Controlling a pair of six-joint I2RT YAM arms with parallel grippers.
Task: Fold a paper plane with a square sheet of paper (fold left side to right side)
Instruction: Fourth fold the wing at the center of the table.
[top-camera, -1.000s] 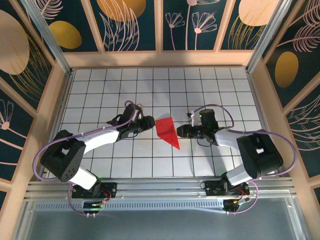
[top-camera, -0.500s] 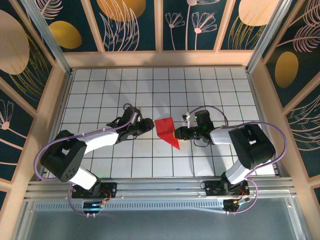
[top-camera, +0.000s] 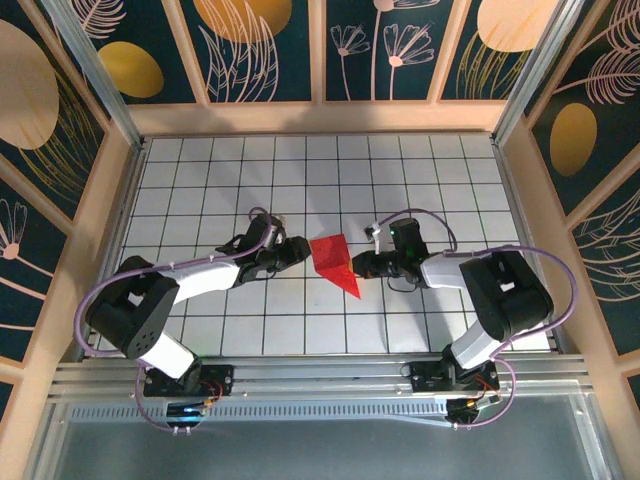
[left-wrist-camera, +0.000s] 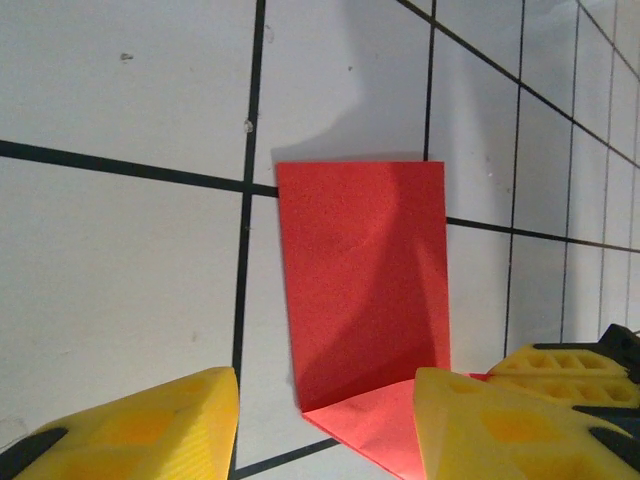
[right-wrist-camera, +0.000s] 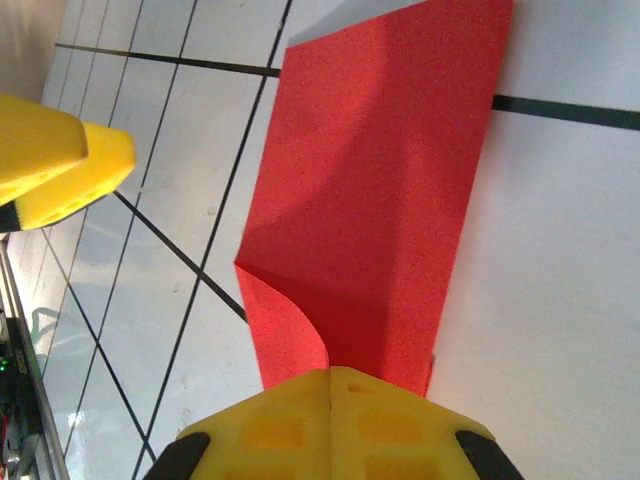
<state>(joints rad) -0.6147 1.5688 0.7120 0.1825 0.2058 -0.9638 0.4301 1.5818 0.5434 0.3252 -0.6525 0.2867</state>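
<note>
The square sheet of paper (top-camera: 333, 258) is bright red and partly folded, lying mid-table with a narrow point toward the near right. In the left wrist view the paper (left-wrist-camera: 362, 280) lies flat ahead, a folded flap nearest me. My left gripper (top-camera: 302, 247) sits at the paper's left edge, open (left-wrist-camera: 325, 415), with the paper's near corner between its yellow fingers (left-wrist-camera: 140, 430). My right gripper (top-camera: 357, 266) is at the paper's right edge. Its jaws (right-wrist-camera: 330, 385) are pressed together on a curled-up flap of the paper (right-wrist-camera: 380, 190).
White grid tiles cover the table (top-camera: 200, 180), which is boxed in by wooden rails and patterned walls (top-camera: 320, 50). The right gripper's fingers (left-wrist-camera: 570, 365) show at the edge of the left wrist view, close to my left gripper's right fingertip.
The right gripper has shifted slightly left onto the paper's edge and gone from open to shut. The left gripper stayed at the left edge, its jaws a little wider.
</note>
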